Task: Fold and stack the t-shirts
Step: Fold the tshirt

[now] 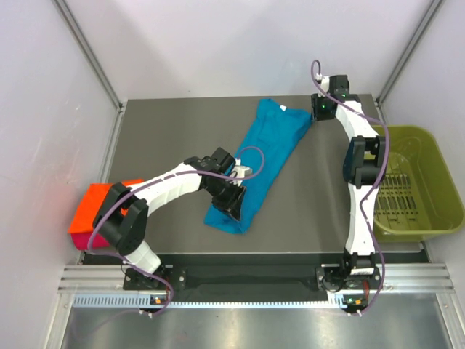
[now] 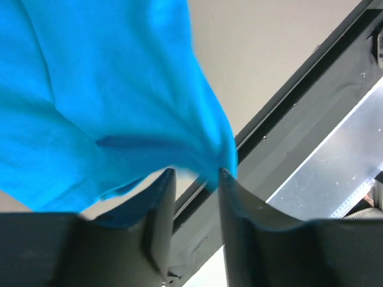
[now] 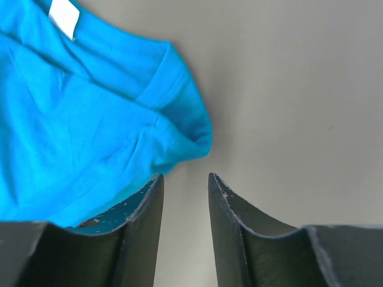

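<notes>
- Location of teal shirt (image 1: pixel 261 161): flat on the table (image 1: pixel 167 138), folded into a long narrow strip on a diagonal, collar at the far end, hem at the near end.
- Location of the other shirts: orange shirt (image 1: pixel 98 203) folded on top of pink shirt (image 1: pixel 82 238), stacked at the table's left edge, well apart from the teal one.
- Left gripper (image 2: pixel 194 173): jaws parted with a gap between them, pinching nothing; sits at the hem end, with cloth bunched against one fingertip.
- Right gripper (image 3: pixel 185 176): jaws parted, nothing between them; hovers just beside the collar corner, apart from the cloth.
- Risk at the hem: likely to snag on the left fingertip in any pull-away, dragging the near end and opening the fold.
- Risk at the collar: rumpled corner by the right gripper, liable to give a crooked crease if the next fold starts from there.
- Risk in the next fold: uneven pinches at the two ends would probably skew the strip, leaving a lopsided bundle for the stack.
- Risk in stacking: long carry across to the orange and pink pile; a loose grip could let the fold fall open on the way.
- Labels: small white neck label (image 3: pixel 64 15) inside the collar, no writing legible on it.
- Other writing or brands: none readable on shirts, arms or green basket (image 1: pixel 445 182).
</notes>
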You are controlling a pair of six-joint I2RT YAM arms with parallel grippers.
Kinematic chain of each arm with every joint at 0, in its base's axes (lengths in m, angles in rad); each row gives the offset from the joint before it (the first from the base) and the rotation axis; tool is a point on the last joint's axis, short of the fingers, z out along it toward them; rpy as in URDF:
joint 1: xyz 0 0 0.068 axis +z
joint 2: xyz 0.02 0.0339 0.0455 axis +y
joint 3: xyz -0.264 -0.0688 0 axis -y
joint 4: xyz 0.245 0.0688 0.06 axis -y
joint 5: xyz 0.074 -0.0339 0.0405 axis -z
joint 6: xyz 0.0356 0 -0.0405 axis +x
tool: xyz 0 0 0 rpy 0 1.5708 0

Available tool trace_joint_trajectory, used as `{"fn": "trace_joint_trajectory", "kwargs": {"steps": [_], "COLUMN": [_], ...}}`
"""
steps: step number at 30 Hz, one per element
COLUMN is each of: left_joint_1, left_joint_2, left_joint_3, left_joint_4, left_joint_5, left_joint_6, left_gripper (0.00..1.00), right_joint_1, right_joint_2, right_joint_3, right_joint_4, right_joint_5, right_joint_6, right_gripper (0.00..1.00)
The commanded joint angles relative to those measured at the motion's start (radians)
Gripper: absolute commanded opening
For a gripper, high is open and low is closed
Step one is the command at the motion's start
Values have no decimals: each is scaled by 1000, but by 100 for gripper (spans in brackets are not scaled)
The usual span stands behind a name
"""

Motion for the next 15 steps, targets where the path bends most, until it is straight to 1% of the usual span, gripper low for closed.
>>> {"fn": "trace_joint_trajectory", "kwargs": {"steps": [1, 2, 3, 8, 9, 11, 13, 15], "left_joint_1": [-6, -6, -5, -5, -5, -2, 6, 38], "left_joint_2": [-48, -53, -66, -96, -94, -77, -27, 44], "left_joint_3": [7, 10, 13, 24, 31, 73, 115, 149], "left_joint_4": [9, 7, -5, -24, -21, -2, 18, 25], "left_joint_5": [36, 34, 25, -9, -22, -96, -200, -249], "left_joint_6": [11, 14, 22, 33, 45, 68, 117, 146], "left_gripper": [45, 65, 69, 70, 70, 70, 70, 70], "right_joint_1": [-5, -4, -4, 14, 14, 18, 22, 39], "right_joint_2": [-113, -123, -142, -190, -195, -195, -178, -149], "right_joint_3": [-4, -18, -32, -121, -125, -133, -130, -116], "right_joint_4": [-16, -19, -22, -29, -26, -15, 0, 1], "right_joint_5": [-35, -71, -88, -134, -134, -164, -180, -184], "right_joint_6": [41, 55, 78, 95, 129, 140, 158, 179], "right_gripper": [37, 38, 38, 40, 40, 40, 40, 41]}}
